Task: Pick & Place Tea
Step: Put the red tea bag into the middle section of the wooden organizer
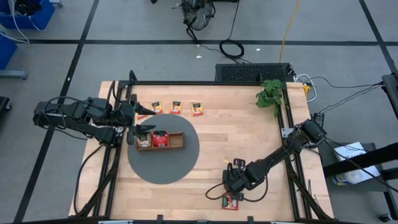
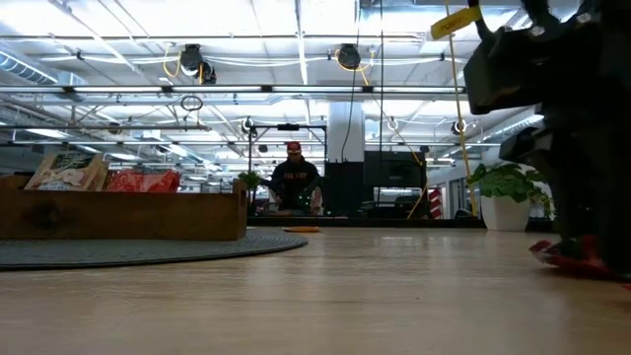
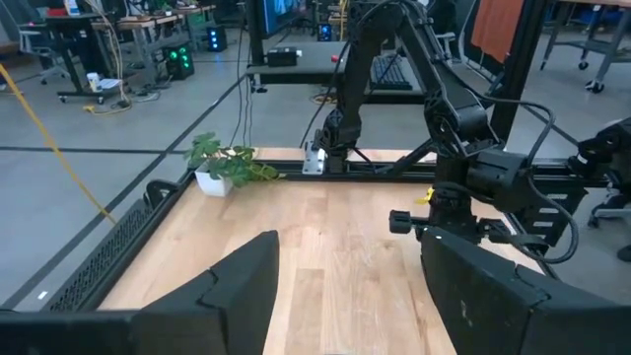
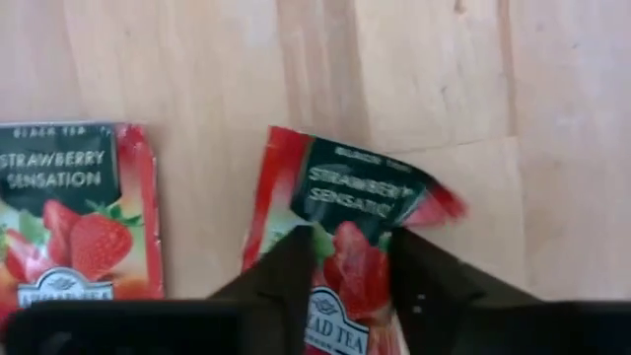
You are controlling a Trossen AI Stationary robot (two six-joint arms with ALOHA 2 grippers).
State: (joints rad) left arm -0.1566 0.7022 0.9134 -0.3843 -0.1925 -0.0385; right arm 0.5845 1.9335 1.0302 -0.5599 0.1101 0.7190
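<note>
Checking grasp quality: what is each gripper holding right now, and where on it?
The right gripper pinches a red strawberry tea packet across its middle, against the table. The left gripper is open, holding nothing.

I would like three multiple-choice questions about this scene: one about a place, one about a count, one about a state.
1. Where does the right gripper work?
A. at the table's near edge
B. over the tray
C. beside the plant

2. How many orange-yellow tea packets lie in the row behind the wooden tray?
A. one
B. four
C. six

3. The right gripper's fingers are:
A. wide open, far above the table
B. closing on a strawberry tea packet
C. holding the plant

Answers: 1 A, the high view shows it there. 2 B, four lie there. 3 B, the right wrist view shows them pinching it.
</note>
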